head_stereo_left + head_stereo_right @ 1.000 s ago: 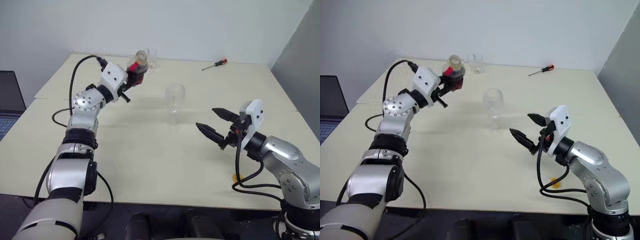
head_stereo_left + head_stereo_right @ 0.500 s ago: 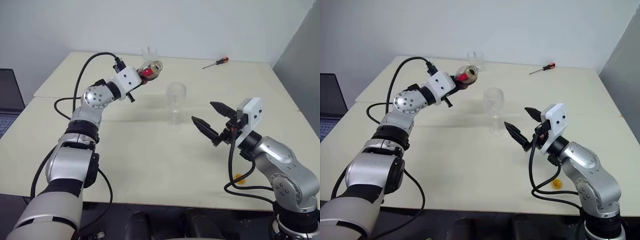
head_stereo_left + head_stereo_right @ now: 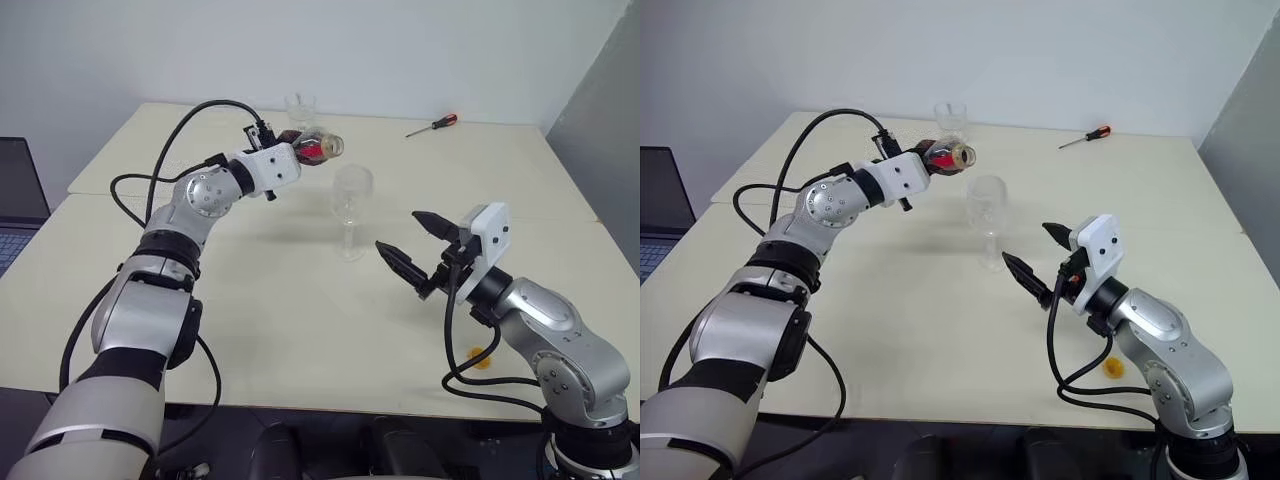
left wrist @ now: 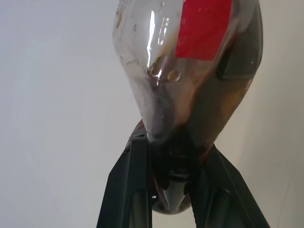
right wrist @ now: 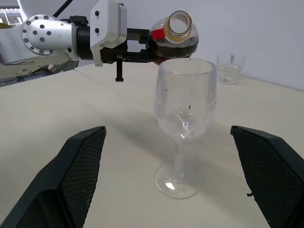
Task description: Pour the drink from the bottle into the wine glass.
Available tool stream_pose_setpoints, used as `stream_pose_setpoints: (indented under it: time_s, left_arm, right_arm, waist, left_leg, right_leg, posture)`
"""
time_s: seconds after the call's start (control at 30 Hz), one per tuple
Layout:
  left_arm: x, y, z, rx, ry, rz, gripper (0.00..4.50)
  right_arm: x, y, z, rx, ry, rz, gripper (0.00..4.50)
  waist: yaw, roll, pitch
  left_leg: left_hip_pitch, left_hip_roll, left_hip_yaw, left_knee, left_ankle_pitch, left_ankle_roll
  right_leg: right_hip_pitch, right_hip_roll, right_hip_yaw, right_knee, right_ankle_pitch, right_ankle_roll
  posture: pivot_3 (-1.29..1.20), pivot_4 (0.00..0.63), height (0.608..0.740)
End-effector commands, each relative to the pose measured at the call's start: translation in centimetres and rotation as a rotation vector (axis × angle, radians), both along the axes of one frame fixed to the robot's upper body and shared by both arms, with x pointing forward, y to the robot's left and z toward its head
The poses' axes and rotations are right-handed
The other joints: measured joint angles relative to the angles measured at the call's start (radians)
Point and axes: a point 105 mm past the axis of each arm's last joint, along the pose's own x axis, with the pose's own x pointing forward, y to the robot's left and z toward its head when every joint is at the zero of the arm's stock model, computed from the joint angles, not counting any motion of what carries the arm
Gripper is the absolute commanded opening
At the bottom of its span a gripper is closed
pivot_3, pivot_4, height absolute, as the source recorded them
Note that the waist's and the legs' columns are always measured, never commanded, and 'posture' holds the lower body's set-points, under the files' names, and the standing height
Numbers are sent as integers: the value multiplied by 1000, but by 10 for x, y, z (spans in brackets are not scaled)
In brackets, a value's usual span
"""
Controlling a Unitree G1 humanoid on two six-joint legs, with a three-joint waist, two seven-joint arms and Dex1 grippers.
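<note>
While the wine glass (image 3: 350,211) stands upright at the middle of the table (image 3: 300,320), the left end effector (image 3: 290,156) clamps the bottle (image 3: 318,147), tipped on its side, uncapped mouth toward the glass's rim from ten o'clock; the right end effector (image 3: 415,250) hangs spread wide at four o'clock.

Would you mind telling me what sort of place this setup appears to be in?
Probably a lab or workshop room rather than a home: a plain cream table against bare white walls, a red-handled screwdriver lying on it, and a laptop at the side.
</note>
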Motion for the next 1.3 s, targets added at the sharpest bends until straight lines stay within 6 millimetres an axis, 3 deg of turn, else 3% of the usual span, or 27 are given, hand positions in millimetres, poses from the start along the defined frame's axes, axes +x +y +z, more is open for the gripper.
stream_pose_setpoints:
  time_s: [0.03,0.53,0.83,1.3]
  left_arm:
    - [-2,-6,32,-1,-119,-17,637]
    - [-4,-15,39,213,-276,-31,633]
    - [-5,-15,55,237,-351,-23,630]
    - [-5,-11,55,293,-387,-8,630]
  right_arm:
    - [-6,0,15,-1,-67,1,4500]
    - [-4,-9,19,-24,-82,-22,4500]
    - [-2,-9,22,-31,-92,-20,4500]
    - [0,-12,25,-54,-105,-19,4500]
  waist:
    - [0,0,0]
    - [0,0,0]
    - [0,0,1]
    - [0,0,1]
  left_leg:
    - [0,0,0,0,0,0]
    - [0,0,0,0,0,0]
    - [0,0,0,0,0,0]
    - [0,0,0,0,0,0]
  right_leg:
    - [0,0,0,0,0,0]
    - [0,0,0,0,0,0]
    - [0,0,0,0,0,0]
    - [0,-1,0,1,0,0]
  posture:
    - [0,150,740]
    - [0,150,740]
    - [0,150,740]
    - [0,150,740]
